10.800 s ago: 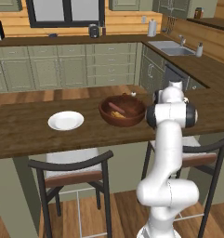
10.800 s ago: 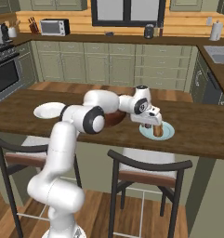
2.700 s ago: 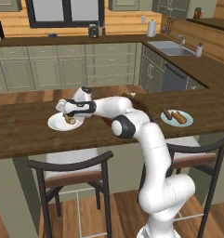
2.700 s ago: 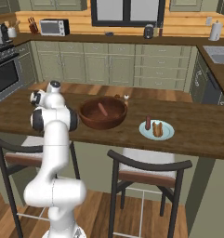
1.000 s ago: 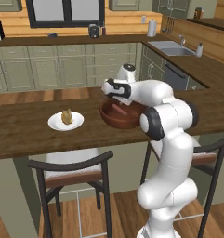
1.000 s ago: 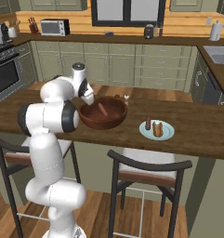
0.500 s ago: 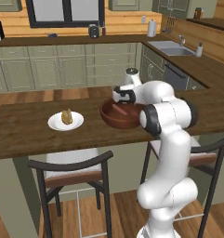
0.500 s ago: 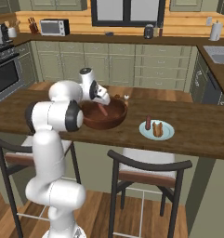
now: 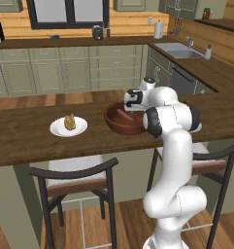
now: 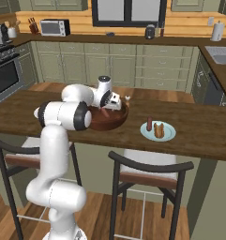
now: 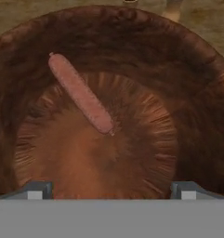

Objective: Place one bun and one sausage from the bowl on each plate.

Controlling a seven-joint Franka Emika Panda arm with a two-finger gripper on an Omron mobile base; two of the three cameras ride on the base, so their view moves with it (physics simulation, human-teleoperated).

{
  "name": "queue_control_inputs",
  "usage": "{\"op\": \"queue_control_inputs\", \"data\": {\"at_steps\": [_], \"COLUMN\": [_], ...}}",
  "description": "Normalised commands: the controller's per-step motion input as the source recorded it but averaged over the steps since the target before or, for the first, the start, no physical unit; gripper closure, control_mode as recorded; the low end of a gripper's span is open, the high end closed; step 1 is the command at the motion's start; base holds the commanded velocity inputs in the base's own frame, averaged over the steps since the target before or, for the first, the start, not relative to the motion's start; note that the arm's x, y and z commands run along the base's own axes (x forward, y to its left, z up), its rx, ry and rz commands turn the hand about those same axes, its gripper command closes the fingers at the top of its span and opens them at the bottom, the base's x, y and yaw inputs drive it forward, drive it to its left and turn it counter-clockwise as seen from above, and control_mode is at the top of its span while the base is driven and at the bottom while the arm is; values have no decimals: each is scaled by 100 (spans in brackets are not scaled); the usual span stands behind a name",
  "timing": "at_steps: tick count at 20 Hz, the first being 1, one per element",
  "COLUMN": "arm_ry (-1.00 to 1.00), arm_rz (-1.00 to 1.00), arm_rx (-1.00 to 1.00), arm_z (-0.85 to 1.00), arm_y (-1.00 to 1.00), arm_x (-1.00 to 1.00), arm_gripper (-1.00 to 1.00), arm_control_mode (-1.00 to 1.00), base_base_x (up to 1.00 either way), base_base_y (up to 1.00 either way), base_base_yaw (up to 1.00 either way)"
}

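So, quick rundown of where this is sitting right now:

sausage: one sausage [image 11: 81,94] is lying alone on the floor of the bowl [image 11: 197,97], slanting up one wall in the hand view. No bun is showing in there with it.

bowl: it's sitting mid-desk [image 9: 21,141], between the two plates and well apart from both.

what just changed: a few seconds back the arm was stretched out over the white plate; a second ago it was swinging in at the bowl's near side, and now the hand is hanging right over the bowl, looking straight down. Meanwhile the bun [image 9: 69,121] is sitting on the white plate [image 9: 58,130], so that drop-off looks done.

other plate: the blue-rimmed plate [image 10: 167,136] is already carrying a bun and a sausage, so I'm calling that one finished.

jaws: the gripper [image 11: 111,188] is standing wide open and empty, with the fingertips [image 11: 36,189] poking up at the bottom of the hand view, apart from the sausage.

what it means: I'm reading this as the last pick. The white plate is only missing its sausage.

watch out: the sausage is lying at an angle to the jaws, so the wrist is probably needing a twist before closing.
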Motion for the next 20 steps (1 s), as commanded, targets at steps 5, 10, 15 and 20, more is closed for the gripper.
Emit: {"op": "queue_control_inputs", "data": {"at_steps": [5, 10, 15, 20], "arm_ry": [11, 5, 9, 1], "arm_rz": [0, 0, 0, 1], "arm_rx": [-9, 0, -1, -1], "arm_z": [-35, -3, -50, -23], "arm_y": [4, 17, 0, 0], "arm_x": [36, 61, 22, -26], "arm_gripper": [-100, -100, -100, -100], "arm_control_mode": [-100, -100, -100, -100], "base_base_x": [0, 0, 0, 0], "base_base_y": [0, 0, 0, 0], "base_base_yaw": [0, 0, 0, 0]}}
